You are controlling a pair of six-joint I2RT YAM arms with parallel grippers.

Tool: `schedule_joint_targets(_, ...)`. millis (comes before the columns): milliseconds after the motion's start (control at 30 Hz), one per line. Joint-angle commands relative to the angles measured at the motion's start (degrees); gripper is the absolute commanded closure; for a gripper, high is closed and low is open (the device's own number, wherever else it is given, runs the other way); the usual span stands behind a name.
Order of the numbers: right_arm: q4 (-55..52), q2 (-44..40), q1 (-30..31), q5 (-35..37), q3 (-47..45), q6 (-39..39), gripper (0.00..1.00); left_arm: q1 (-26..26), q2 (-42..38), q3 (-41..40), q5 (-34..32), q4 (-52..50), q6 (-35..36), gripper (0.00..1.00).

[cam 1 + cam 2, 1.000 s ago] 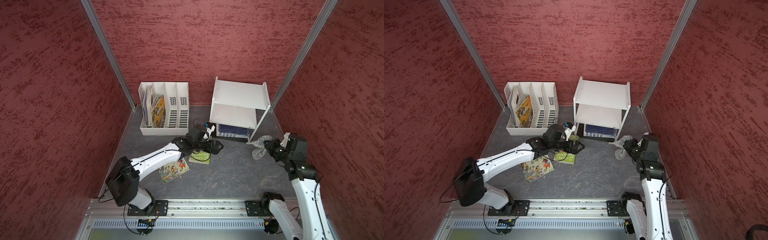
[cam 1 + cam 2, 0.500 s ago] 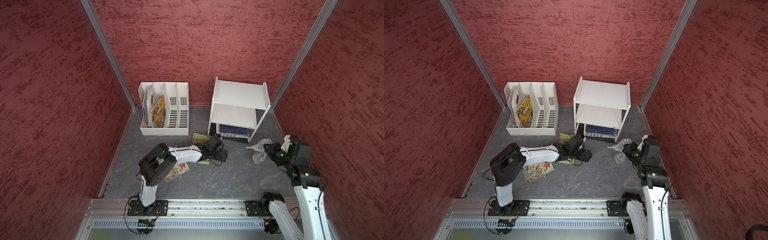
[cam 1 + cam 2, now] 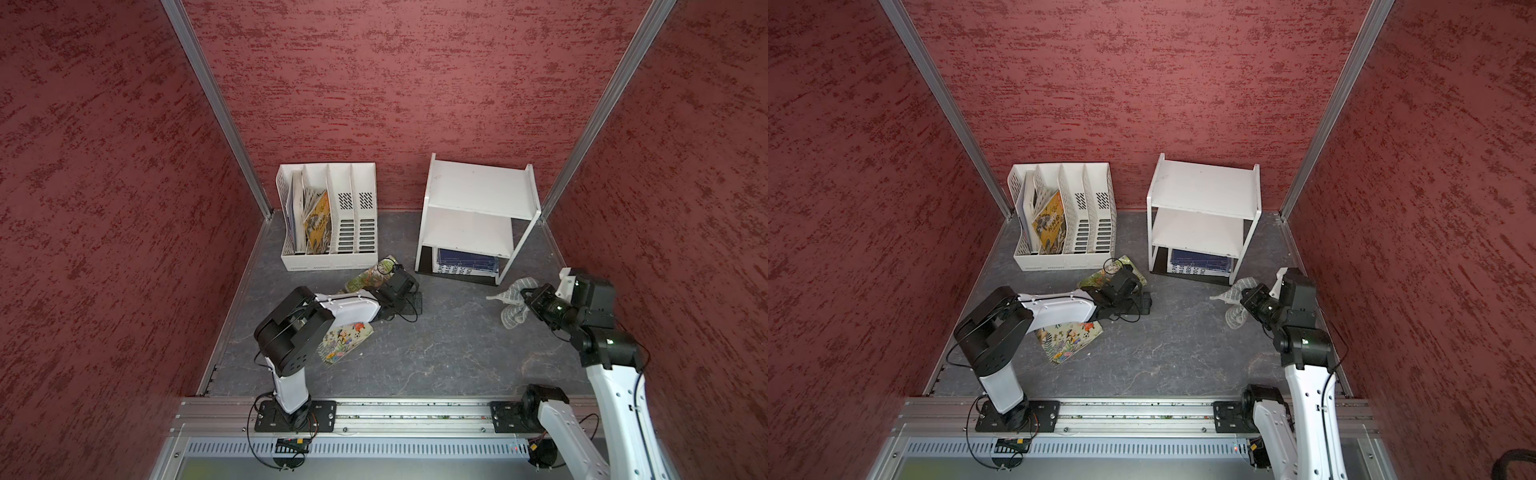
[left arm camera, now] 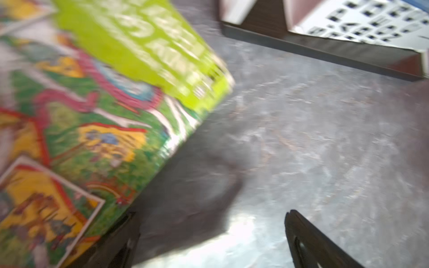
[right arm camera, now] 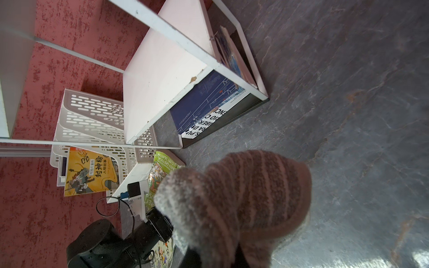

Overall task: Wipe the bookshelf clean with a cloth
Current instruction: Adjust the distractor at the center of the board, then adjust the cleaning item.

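The white bookshelf stands against the back wall, right of centre, on a black base. My right gripper is shut on the grey striped cloth. The cloth hangs limp just above the floor, in front of the shelf's right leg. In the right wrist view the cloth covers the jaws, and the bookshelf rises beyond it. My left gripper is open, low over bare floor beside a green book.
A white file organizer holding books stands left of the shelf. The green book and a colourful picture book lie on the floor near my left arm. A blue book lies on the shelf's bottom tier. Red walls enclose three sides.
My left arm has folded back, its elbow swinging toward the front, while its open gripper has dropped low by the green book. The right gripper has edged slightly left with the cloth.
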Motion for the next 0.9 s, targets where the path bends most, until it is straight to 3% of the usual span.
schedule_joint_targets(0, 4.4, 0.5, 1.5, -3.4, -0.3, -1.5, 1.0, 2.4, -3.2, -2.4, -3.3, -1.3, -0.5, 0.0)
schedule_joint_targets(167, 12.9, 0.1, 4.5, -9.8, -2.6, 1.9, 1.0, 2.9, -9.8, -7.1, -1.8, 3.5, 3.6, 0.0)
schedule_joint_targets(267, 19.0, -0.2, 6.9, -12.8, -3.6, 3.8, 1.0, 2.9, -15.9, -12.0, 2.8, 10.6, 6.2, 0.0)
schedule_joint_targets(433, 31.8, 0.9, 10.8, -18.3, -3.7, 8.1, 1.0, 3.9, -28.7, -20.3, 16.9, 27.1, 7.3, 0.0)
schedule_joint_targets(533, 41.5, 3.0, 12.8, -22.7, -4.2, 11.9, 1.0, 4.7, -33.4, -20.9, 26.0, 36.0, 6.3, 0.0)
schedule_joint_targets(700, 53.0, 8.0, 16.7, -28.5, -4.1, 15.4, 1.0, 3.8, -33.3, -15.3, 38.5, 43.8, 2.1, 0.0)
schedule_joint_targets(867, 58.4, 11.5, 20.9, -32.8, -2.5, 15.4, 1.0, 1.6, -28.9, -10.8, 41.4, 52.3, -2.8, 0.0)
